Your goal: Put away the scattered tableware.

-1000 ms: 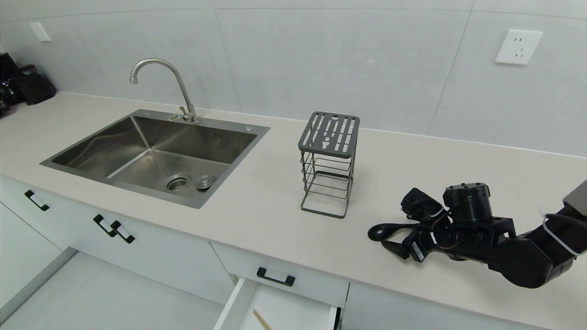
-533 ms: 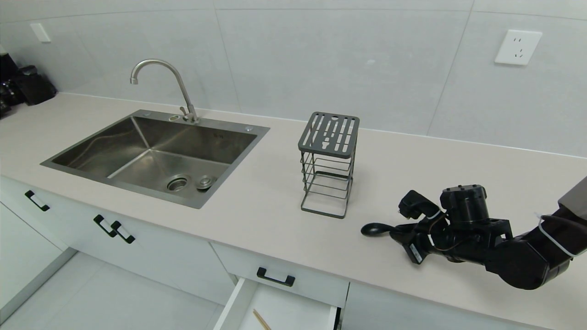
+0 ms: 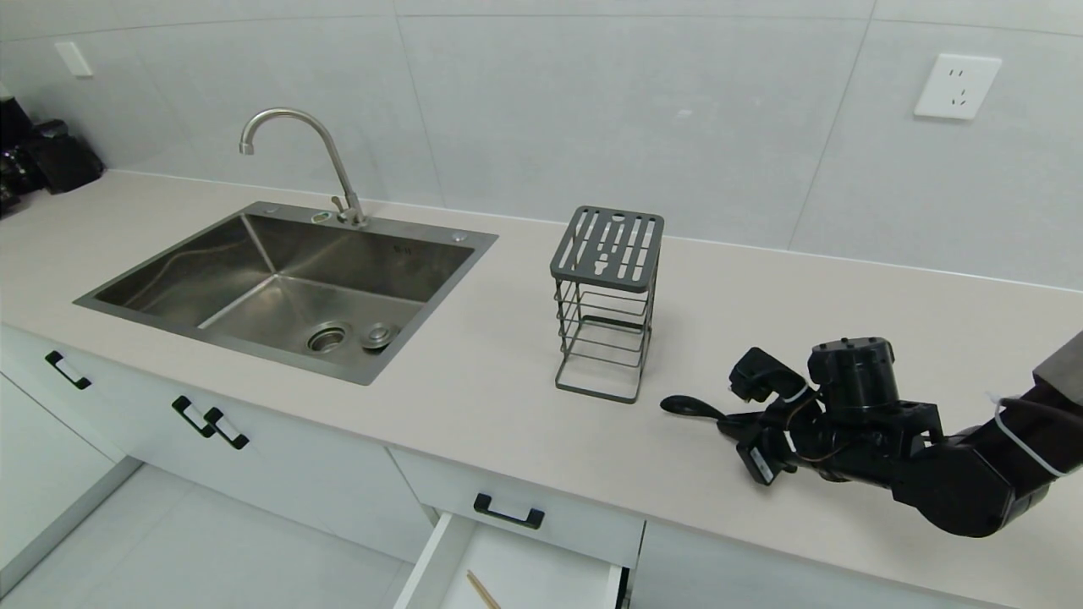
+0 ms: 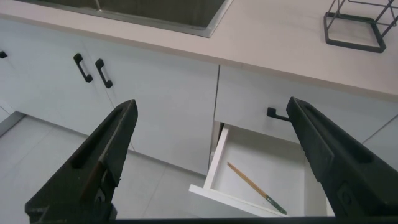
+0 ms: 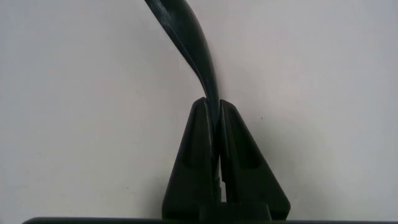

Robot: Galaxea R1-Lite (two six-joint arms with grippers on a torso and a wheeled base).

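Counter [image 3: 508,364], spoon [image 3: 682,406] gripped, 1 chopstick [image 4: 252,185] in drawer [image 4: 277,155]

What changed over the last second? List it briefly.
The right gripper shut on the black spoon. Nothing was released. The wire rack, sink and open drawer stayed put.

No legible txt or labels.
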